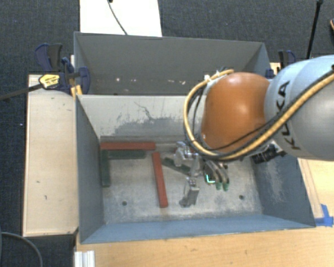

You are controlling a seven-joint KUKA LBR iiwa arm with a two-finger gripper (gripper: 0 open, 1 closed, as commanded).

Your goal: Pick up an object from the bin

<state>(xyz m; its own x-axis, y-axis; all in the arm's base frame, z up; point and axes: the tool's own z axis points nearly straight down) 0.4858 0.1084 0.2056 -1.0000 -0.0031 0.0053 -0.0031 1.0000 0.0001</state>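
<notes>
1. Camera view: the gripper (188, 197) hangs low over the bin (278, 204) floor, right of centre. How far open it stands cannot be told, and nothing is visibly in its hold.
2. The nearest thing is a red bar (160, 180), just beside the gripper toward the view's left. Its long axis runs from far wall to near wall.
3. A grasp would likely have to close across the bar's narrow width.

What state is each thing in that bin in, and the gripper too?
Red bar at the back: lying flat, crosswise.
Second red bar: lying flat, pointing front to back.
Dark L-shaped piece: lying flat, at the left.
Gripper: lowered into the bin, right of the second red bar.
</notes>
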